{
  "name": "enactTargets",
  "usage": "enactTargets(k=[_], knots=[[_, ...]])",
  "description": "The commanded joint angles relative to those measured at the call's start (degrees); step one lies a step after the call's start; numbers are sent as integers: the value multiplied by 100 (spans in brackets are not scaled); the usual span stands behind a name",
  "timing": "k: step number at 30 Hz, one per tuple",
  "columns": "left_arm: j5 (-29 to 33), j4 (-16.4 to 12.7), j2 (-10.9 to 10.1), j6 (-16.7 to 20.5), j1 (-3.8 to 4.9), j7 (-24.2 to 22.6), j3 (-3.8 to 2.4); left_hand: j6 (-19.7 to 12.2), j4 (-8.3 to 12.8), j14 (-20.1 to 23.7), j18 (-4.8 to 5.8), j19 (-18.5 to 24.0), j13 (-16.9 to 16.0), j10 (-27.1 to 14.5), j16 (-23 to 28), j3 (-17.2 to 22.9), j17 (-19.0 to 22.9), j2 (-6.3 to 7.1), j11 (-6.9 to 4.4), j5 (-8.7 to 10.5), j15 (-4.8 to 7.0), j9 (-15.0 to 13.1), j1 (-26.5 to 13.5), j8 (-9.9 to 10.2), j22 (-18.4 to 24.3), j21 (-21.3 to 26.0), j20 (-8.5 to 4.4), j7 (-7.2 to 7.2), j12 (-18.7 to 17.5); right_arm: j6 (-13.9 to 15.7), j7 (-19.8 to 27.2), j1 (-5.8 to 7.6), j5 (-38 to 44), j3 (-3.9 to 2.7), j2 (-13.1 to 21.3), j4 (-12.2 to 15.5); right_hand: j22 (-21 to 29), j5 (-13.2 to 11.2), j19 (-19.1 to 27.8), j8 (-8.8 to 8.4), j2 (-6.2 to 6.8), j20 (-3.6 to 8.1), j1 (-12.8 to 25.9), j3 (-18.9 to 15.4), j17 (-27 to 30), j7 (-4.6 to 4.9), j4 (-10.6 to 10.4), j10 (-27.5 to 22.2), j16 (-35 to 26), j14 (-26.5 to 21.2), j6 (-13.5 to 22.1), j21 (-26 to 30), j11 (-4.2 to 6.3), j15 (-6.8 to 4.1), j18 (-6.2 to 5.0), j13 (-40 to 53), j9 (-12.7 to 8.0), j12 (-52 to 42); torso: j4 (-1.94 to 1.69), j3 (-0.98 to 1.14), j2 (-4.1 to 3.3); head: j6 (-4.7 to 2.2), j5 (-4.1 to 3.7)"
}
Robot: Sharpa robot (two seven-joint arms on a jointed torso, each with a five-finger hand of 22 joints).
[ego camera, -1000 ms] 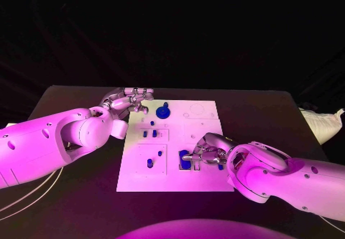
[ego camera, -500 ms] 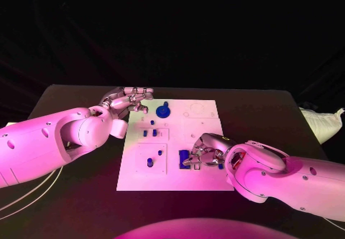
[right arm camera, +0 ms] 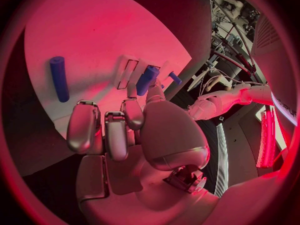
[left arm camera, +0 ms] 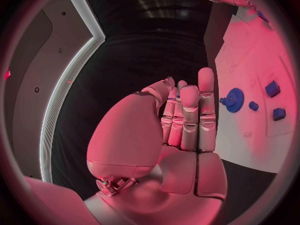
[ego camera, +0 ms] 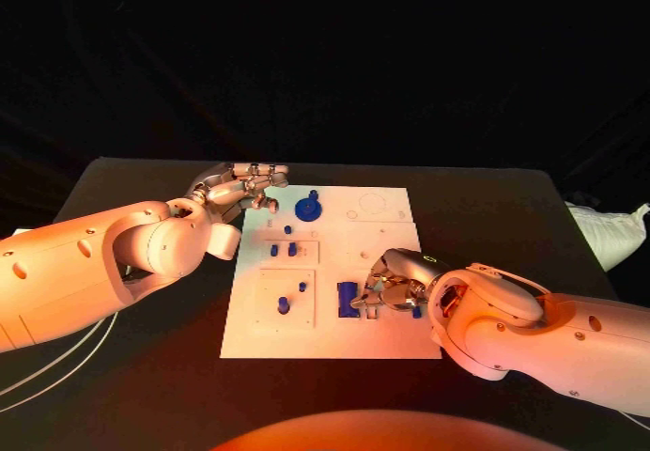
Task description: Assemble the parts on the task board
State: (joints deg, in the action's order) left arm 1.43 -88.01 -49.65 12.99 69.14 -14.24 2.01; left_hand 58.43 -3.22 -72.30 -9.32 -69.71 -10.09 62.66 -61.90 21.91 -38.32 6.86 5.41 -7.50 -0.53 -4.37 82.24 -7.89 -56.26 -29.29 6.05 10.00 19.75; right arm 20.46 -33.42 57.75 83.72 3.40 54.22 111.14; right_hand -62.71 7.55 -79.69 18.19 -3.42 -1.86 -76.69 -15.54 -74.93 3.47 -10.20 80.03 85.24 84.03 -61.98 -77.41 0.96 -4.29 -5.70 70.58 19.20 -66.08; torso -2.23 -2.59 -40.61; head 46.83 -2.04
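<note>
right hand (ego camera: 383, 289) now beside blue block (ego camera: 348, 300)

White crumpled bag (ego camera: 606, 234) at the black table's (ego camera: 502, 202) right edge; pale cables (ego camera: 40, 371) front-left.

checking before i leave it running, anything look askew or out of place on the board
Nothing stands out. The task board lies flat and square on the table, the blue gear and small blue parts sit on it, the right hand is at a blue part, and the left hand hovers over its far left corner.
</note>
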Motion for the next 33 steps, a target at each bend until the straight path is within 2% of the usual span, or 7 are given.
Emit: enactTargets(k=[1, 6, 9, 13, 18, 28, 33], knots=[[10, -5, -2, -115, 1, -3, -3, -39, 15, 29, -110, 23, -6, -27, 20, -9, 5, -26, -2, -19, -11, 3, -3, -26, 7, 19, 31, 6, 18, 429, 481, 13, -262, -1, 201, 125, 45, 163, 44, -123, -12, 10, 57, -68, -572, 62, -12, -62, -35, 417, 181, 21, -52, -7, 57, -142, -22, 179, 3, 1, 6, -1, -13], [10, -8, -15, -119, 1, 7, -1, -39, 15, 29, -110, 23, -6, -27, 20, -9, 5, -26, -2, -19, -11, 3, -3, -26, 7, 19, 31, 6, 18, 565, 851, 134, -680, -3, 595, 297, 81, 343, 71, -360, -74, -54, 1, -75, -574, 184, -13, -191, -40, 416, 482, 46, -155, 77, 52, -304, -109, 408, 22, 1, 5, -22, -32], [10, -17, -20, -116, 1, 8, 0, -46, 11, 40, -109, 26, -6, -36, 29, -15, 24, -23, 2, -18, -14, 4, -11, -27, 10, 24, 33, 9, 22, 420, 848, 194, -738, -3, 831, 340, 87, 392, 78, -421, -186, -78, -123, -8, -577, 208, 32, -243, -41, 416, 502, 51, -176, 98, 48, -380, -146, 514, 11, -2, 1, -23, -81], [10, -41, -31, -106, 1, 3, 0, -46, 11, 40, -109, 26, -6, -36, 29, -15, 24, -23, 2, -18, -14, 4, -11, -27, 10, 24, 33, 9, 22, 131, 764, 240, -607, 0, 1110, 307, 85, 448, 83, -518, -319, -99, -414, 131, -560, 223, 181, -273, -55, 411, 478, 54, -182, 107, 45, -440, -222, 600, 25, -1, 1, -55, -102], [10, -62, -36, -103, 1, -1, 0, -46, 11, 40, -109, 26, -6, -36, 29, -15, 24, -23, 2, -18, -14, 4, -11, -27, 10, 24, 33, 9, 22, -234, 507, 252, -235, 12, 1299, 283, 85, 356, 84, -556, -321, -106, -360, 94, -547, 192, 133, -261, -68, 408, 287, 56, -165, 100, 43, -491, -278, 669, 57, 14, 1, -70, -142], [10, -69, -33, -111, 1, -5, 1, -50, 8, 42, -109, 28, -5, -41, 28, -18, 23, -22, 3, -18, -15, 4, -15, -29, 11, 26, 34, 10, 25, -729, 86, 173, 414, 35, 1354, 217, -66, 405, 15, -618, -280, -71, -143, -27, -726, 127, -62, -126, 28, 446, 16, -13, -113, 58, 70, -373, -334, 540, 41, 17, 5, -76, -177], [10, -69, -35, -114, 1, -3, 2, -50, 8, 42, -109, 28, -5, -41, 28, -18, 23, -22, 3, -18, -15, 4, -15, -29, 11, 26, 34, 10, 25, -806, 39, 134, 514, 39, 1300, 179, -97, 441, 0, -639, -262, -65, -105, -52, -754, 122, -106, -104, 45, 453, -9, -31, -108, 52, 76, -350, -342, 517, 43, 16, 4, -68, -164]])
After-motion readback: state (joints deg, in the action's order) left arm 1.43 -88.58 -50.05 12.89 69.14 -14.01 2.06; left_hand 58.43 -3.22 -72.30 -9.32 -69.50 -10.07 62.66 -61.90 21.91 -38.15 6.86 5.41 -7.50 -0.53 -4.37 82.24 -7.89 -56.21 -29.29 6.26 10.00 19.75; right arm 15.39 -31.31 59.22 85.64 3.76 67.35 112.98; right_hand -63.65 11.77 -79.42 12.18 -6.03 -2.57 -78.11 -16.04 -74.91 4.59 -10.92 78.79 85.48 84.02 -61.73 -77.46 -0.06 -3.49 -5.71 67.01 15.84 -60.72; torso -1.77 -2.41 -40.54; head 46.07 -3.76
